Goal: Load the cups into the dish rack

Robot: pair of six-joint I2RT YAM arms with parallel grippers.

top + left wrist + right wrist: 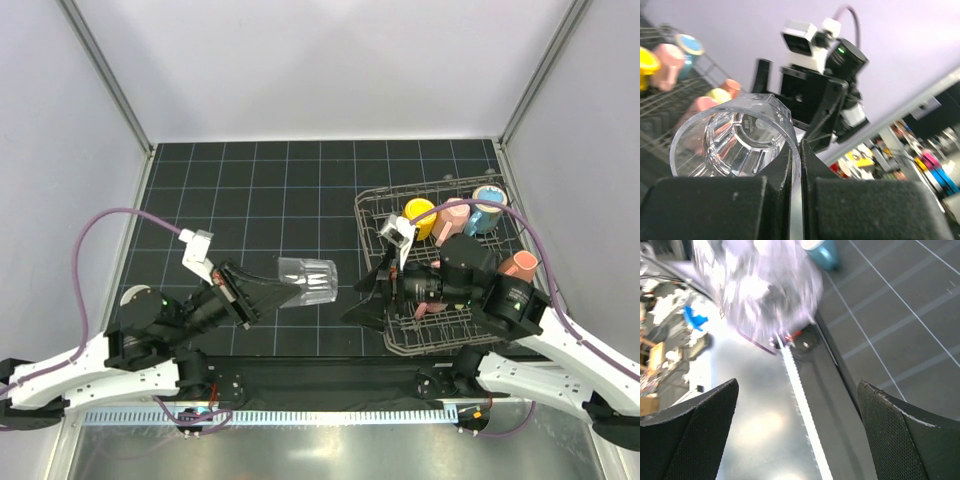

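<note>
A clear glass tumbler lies on its side in the air above the mat, with my left gripper shut on its rim. In the left wrist view the tumbler has its rim wall pinched between the two black fingers. The grey wire dish rack stands at the right and holds a yellow mug, a pink mug, a blue mug and a salmon mug. My right gripper is open and empty, level with the rack's left edge and facing the tumbler.
The black gridded mat is walled by white panels. A metal strip with a white toothed rail runs along the near edge. From the left wrist, the right arm's gripper shows beyond the tumbler and the rack at left.
</note>
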